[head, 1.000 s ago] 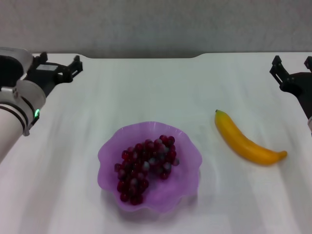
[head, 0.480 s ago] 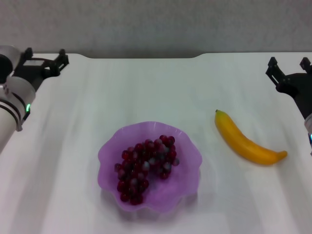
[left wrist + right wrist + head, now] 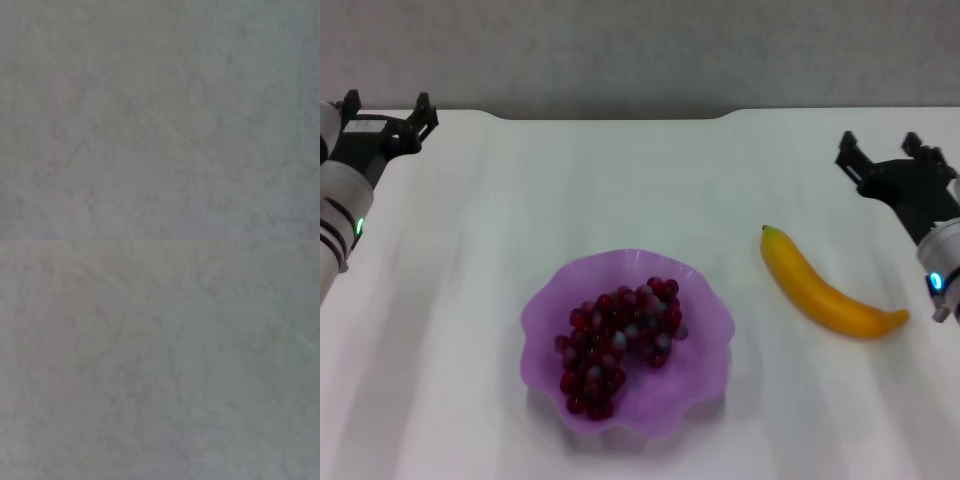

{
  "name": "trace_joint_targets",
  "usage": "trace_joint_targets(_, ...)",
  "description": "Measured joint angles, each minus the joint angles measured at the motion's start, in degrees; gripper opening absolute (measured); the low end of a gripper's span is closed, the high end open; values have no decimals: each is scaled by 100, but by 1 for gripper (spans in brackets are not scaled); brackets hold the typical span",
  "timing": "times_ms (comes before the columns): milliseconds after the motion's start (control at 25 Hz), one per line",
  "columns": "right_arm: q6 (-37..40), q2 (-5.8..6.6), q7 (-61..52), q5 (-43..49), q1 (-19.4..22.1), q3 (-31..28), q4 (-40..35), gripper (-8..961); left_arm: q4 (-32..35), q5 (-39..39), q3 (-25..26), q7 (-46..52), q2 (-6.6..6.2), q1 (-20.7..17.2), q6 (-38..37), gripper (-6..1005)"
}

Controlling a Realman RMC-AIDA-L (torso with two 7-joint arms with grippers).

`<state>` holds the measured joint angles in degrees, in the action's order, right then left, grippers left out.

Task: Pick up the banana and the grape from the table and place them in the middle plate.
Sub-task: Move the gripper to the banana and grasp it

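Yellow banana (image 3: 830,285) lies near right claw (image 3: 883,152).

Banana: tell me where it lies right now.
In the head view the banana lies flat on the white table, on the robot's right, apart from the purple plate holding the grapes and just inboard of the right gripper.

The right claw (image 3: 882,152) hangs open over the far right of the table (image 3: 620,180); the banana (image 3: 828,288) lies below it and nearer the robot, with nothing between them; further to the claw's left sits the plate (image 3: 705,365) with the grapes (image 3: 616,335); bare table lies between banana and plate.
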<state>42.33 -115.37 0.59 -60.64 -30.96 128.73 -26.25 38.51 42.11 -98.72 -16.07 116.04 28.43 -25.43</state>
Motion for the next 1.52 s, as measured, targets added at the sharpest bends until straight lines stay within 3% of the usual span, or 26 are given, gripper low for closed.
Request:
trace_joint_targets(240, -398, 16, 221, 26, 191, -174, -587, 882, -2, -153, -23, -4, 5, -96, -55, 896)
trace_joint_targets(400, -1845, 44, 1212, 39, 347, -1063, -1325, 882, -2, -164, -33, -23, 6, -120, -54, 896)
trace_joint_targets(600, -2976, 43, 1905, 43, 405, -1763, -1750, 882, -1, -274, -33, -18, 7, -112, -51, 895)
trace_joint_targets(1040, -5593, 60, 3292, 63, 366, -3101, -2176, 883, 7, -379, -70, 17, 15, -82, -24, 895)
trace_joint_targets(1280, -6356, 61, 3496, 430, 331, -3606, -2152, 882, 49, -379, -182, 19, 14, -75, -22, 896)
trace_joint_targets(1520, -6599, 33, 3467, 927, 206, -3743, -2004, 882, 60, -379, -199, 21, 14, -75, -32, 896)
